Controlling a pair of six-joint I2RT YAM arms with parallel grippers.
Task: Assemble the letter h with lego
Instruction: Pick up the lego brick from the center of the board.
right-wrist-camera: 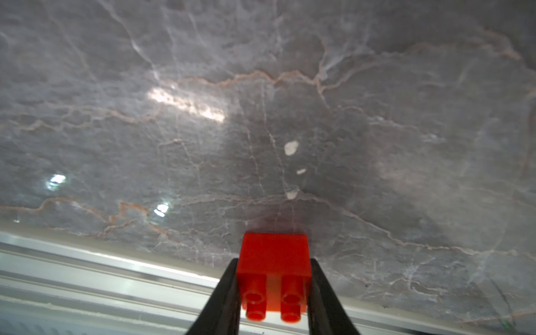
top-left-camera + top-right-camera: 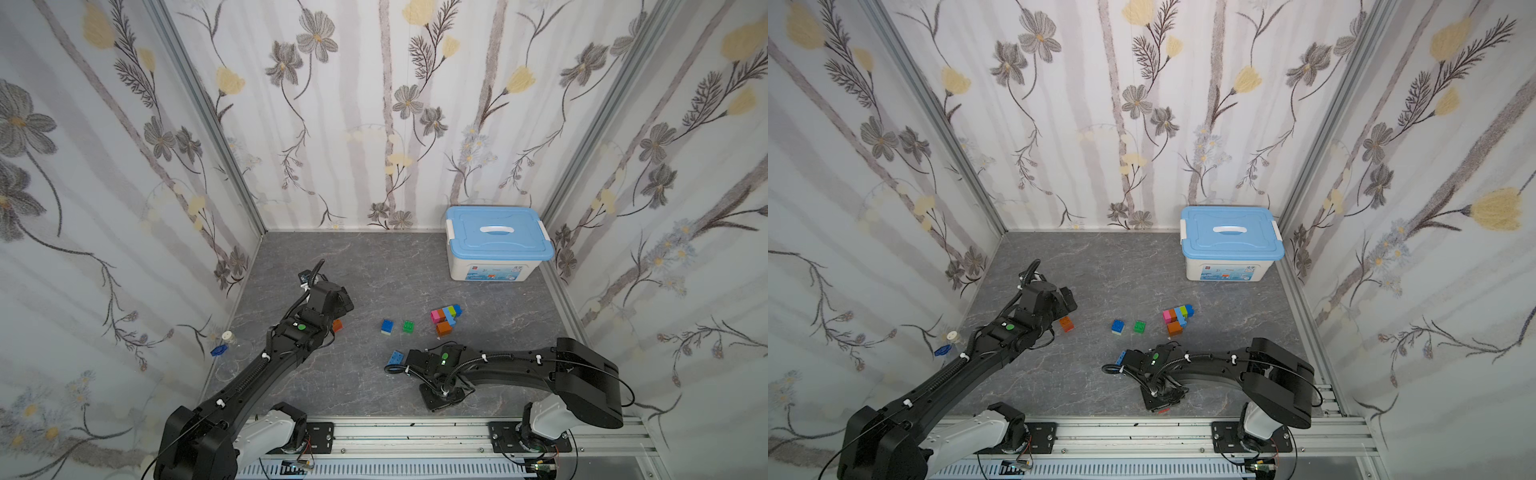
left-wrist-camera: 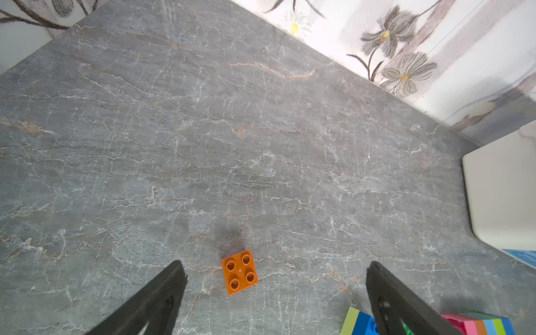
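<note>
In both top views the grey, marble-patterned desk point(image 2: 374, 266) carries a white storage box point(image 2: 478, 266) with a light-blue lid point(image 2: 494, 245) at about 1 o'clock. The printed label point(image 2: 492, 275) on its front wall is too small for me to read. Near the middle a blue brick point(image 2: 387, 326) and a green brick point(image 2: 408, 326) stand apart, side by side. A joined cluster of bricks point(image 2: 445, 318) lies at 3 o'clock from them. An orange brick point(image 2: 337, 325) sits at 9 o'clock from the blue one, beside my left arm point(image 2: 257, 365). A light-blue long brick point(image 2: 395, 358) lies at 6 o'clock from the blue one, next to my right arm point(image 2: 519, 365).

In the left wrist view, my left gripper point(image 3: 275, 265) has its fingers spread wide and holds nothing. The orange brick point(image 3: 239, 272) lies studs up on the desk between them, touching neither.

In the right wrist view, my right gripper point(image 1: 273, 262) has its fingers pinching a red brick point(image 1: 274, 252) by two opposite sides, studs facing the camera, near the desk's metal rail point(image 1: 87, 275).
</note>
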